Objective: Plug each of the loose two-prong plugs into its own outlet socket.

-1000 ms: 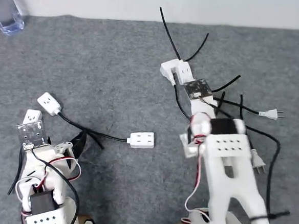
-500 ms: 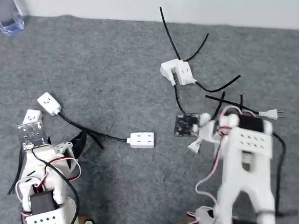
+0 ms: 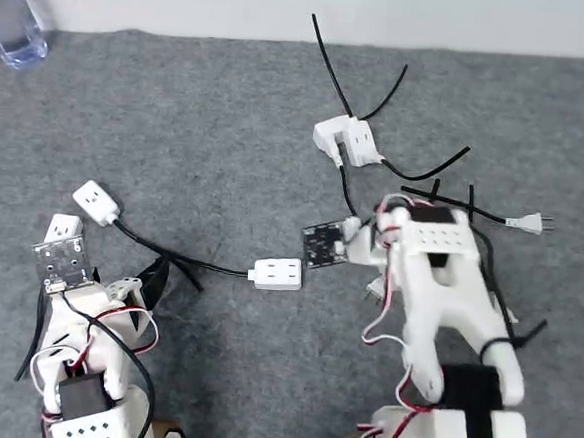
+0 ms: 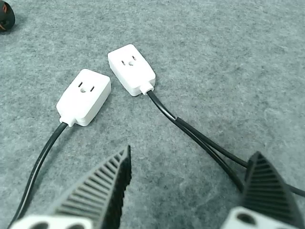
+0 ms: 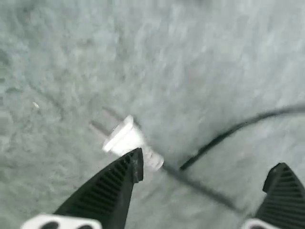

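hazard, right side: right gripper point(image 5: 209, 164) splayed wide and empty above the grey mat point(image 3: 208, 123). white plug point(image 5: 125, 138) lies flat just past one fingertip point(image 5: 134, 167), off to that side and not midway between the jaws. closing from here would likely shove it away or nip its black cord point(image 5: 228, 131), which crosses the gap, leaving the prongs askew for insertion.
hazard, left side: left gripper point(image 4: 190, 155) likewise splayed and empty. socket cords point(image 4: 200, 143) run between its jaws, so closing would catch cable, not a body.
location, nearest: near socket point(image 4: 85, 97) and neighbour socket point(image 4: 132, 69) lie side by side just ahead of the left gripper, not touching it.
middle: third socket point(image 3: 276, 272) lies between the arms, near the right gripper.
far: second loose plug point(image 3: 528, 223) is well apart from both grippers. joined pair point(image 3: 346, 141), seemingly a plug already seated, lies farthest back.
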Available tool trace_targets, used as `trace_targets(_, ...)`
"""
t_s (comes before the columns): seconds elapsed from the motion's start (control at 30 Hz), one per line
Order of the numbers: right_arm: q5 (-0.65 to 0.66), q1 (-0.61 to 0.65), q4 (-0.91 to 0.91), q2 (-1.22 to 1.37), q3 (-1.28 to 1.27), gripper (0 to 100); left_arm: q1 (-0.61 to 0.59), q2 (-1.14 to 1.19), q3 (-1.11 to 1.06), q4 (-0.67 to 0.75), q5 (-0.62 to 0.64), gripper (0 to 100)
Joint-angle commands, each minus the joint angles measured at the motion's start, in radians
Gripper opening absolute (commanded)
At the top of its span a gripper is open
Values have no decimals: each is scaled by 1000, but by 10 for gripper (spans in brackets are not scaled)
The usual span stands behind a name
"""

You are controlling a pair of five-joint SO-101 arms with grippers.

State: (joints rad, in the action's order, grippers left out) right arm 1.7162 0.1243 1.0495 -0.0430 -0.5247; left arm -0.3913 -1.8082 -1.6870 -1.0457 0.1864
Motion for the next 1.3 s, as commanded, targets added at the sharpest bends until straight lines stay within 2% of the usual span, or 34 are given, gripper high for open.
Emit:
trace_targets(0.0, 21, 33, 81, 58, 164, 384, 3, -5, 4, 26, -6, 363)
trace_targets(0.13, 60, 12, 208, 189, 316, 384, 3, -5, 4, 26, -6, 363)
trace_targets(0.3, 184, -70, 570, 255, 505, 384, 3, -5, 4, 28, -6, 363)
trace_targets(0.43, 359, -173, 742, 265, 563, 384, 3, -5, 4, 28, -6, 363)
trace_targets(0.53, 443, -214, 717, 265, 499, 384, 3, -5, 4, 26, -6, 363)
trace_targets(0.7, 505, -199, 624, 265, 390, 384, 3, -5, 4, 26, -6, 363)
trace_targets(0.9, 506, -119, 492, 265, 278, 383, 3, -5, 4, 26, -6, 363)
trace_targets(1.27, 512, -116, 367, 328, 272, 381, 3, -5, 4, 25, -6, 363)
